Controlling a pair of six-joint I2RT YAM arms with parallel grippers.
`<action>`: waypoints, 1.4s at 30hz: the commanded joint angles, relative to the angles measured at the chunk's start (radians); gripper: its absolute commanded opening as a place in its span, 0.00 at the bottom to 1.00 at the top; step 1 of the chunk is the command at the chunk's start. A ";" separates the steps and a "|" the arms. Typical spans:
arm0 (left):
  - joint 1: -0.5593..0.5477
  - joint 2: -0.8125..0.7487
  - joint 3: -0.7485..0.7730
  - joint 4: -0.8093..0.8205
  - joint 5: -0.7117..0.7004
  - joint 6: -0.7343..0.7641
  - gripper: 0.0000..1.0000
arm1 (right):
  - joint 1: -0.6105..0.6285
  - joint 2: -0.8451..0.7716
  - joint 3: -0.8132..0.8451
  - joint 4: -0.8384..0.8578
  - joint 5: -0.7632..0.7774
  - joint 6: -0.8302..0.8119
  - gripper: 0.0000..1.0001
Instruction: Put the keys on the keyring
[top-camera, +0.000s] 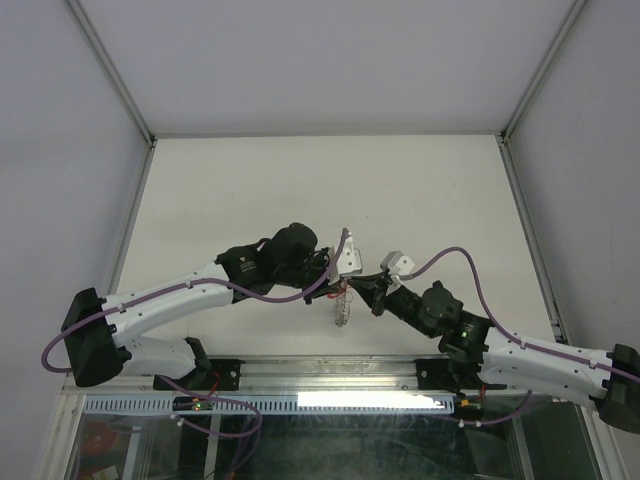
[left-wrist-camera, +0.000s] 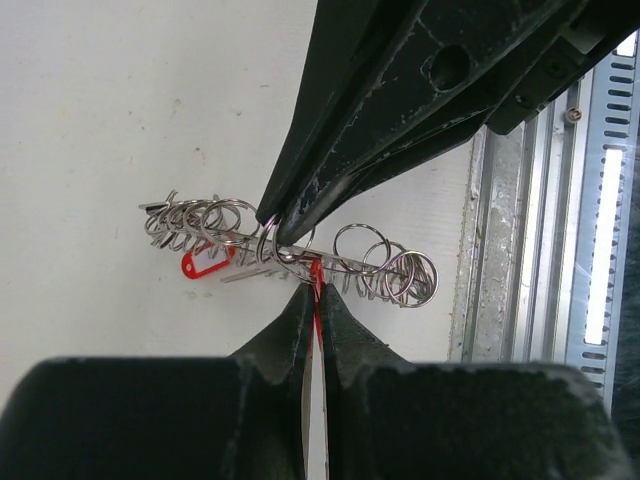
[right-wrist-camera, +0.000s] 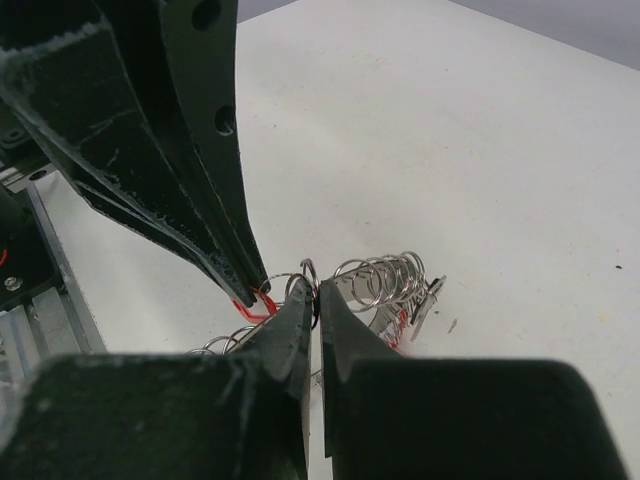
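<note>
Keys (left-wrist-camera: 317, 278): I see only a thin red edge of the tag, clamped between the closed fingers of my left gripper (left-wrist-camera: 312, 295); I cannot pick out the silver key itself. Right gripper (left-wrist-camera: 273, 222) comes in opposite, tips close to the left's, pinched tight on one silver loop of the keyring (left-wrist-camera: 385, 265). It hangs at the tips as a sideways bundle of silver loops and small keys. A second red tag (left-wrist-camera: 205, 263), white window, sits among them. White table (left-wrist-camera: 100, 100) beneath.

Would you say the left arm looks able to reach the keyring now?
Likely yes: the left pincer, pinching a red tag, is at the keyring, beside the right pincer gripping it; nothing between.
</note>
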 joint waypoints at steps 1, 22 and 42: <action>-0.021 -0.023 0.024 -0.045 0.011 -0.005 0.00 | -0.010 -0.035 0.058 0.145 0.096 -0.010 0.00; 0.208 -0.182 -0.129 0.211 -0.157 -0.323 0.55 | -0.013 -0.072 0.248 -0.232 0.406 -0.105 0.00; 0.286 -0.276 -0.204 0.245 -0.368 -0.429 0.99 | -0.084 0.409 0.665 -0.849 0.249 -0.112 0.00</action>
